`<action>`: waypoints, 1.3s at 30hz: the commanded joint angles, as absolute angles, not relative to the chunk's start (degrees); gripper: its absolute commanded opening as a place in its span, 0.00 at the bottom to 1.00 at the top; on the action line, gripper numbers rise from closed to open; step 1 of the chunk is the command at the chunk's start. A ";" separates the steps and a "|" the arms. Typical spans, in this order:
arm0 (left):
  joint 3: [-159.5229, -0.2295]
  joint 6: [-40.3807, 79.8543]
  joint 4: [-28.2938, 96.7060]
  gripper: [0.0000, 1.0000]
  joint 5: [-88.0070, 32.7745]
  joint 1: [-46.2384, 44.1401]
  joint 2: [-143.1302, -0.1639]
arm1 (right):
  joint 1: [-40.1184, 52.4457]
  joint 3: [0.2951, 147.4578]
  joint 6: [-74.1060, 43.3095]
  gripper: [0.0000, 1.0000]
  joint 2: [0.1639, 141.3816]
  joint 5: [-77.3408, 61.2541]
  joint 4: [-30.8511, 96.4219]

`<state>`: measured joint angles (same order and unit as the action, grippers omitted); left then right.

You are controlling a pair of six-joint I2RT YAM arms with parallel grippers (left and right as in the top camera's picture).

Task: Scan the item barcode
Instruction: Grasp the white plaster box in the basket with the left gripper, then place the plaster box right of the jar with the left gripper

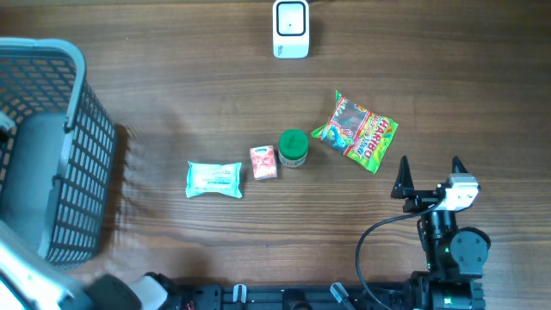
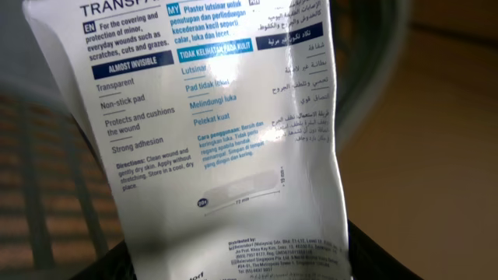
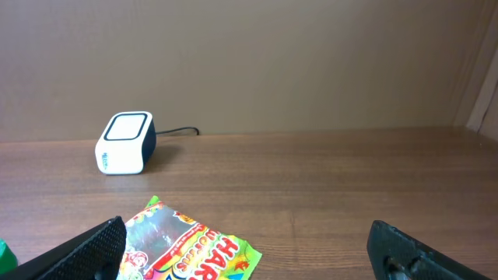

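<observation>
Currently the plaster packet fills the left wrist view. It stands nearly upright, leaning a little, with its printed back toward the camera. The text reads "Transparent", "Non-stick pad" and "Strong adhesion", in several languages. No barcode shows on the part in frame.

My left end effector is clamped on the packet's lower edge. The dark fingers show at both bottom corners, with the packet rising from between them. Dark basket mesh shows behind the packet on its left side. I cannot make out the packet or this end effector in the overhead view.

The scanner sits at the far edge of the table, white with a dark rim around its window. A cable runs from it along the far edge.

- Basket: well to the scanner's left and nearer to me, at the table's left end. A grey blurred shape lies inside it.
- Green-lidded jar: almost straight out from the scanner toward me, well apart from it.
- Small red carton: just beside the jar, slightly left of the scanner's line.
- Pale teal wipes pack: further left of that line, near the carton.
- Haribo bag: right of the scanner and nearer to me, lying flat.

My right end effector is spread wide and grips nothing. It sits right of the scanner and nearest to me, with the Haribo bag beyond it. Its wrist camera sees the scanner across bare table, with the bag's corner low in frame.
</observation>
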<state>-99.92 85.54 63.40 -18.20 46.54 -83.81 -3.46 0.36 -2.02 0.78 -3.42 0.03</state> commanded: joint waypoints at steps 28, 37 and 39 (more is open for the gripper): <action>-100.51 57.74 47.55 0.61 -1.32 -47.37 -114.32 | -3.33 0.30 -1.52 1.00 0.43 -3.90 -0.12; -100.53 48.31 50.33 0.88 4.80 -51.77 -121.43 | -3.33 0.30 -1.50 1.00 0.43 -3.90 -0.12; -100.75 45.06 50.15 0.98 4.86 -51.72 -121.05 | -3.33 0.30 -1.54 1.00 0.43 -3.90 -0.12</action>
<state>-100.14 51.48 50.43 3.11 -51.86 -121.51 -3.46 0.36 -2.02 0.78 -3.42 0.03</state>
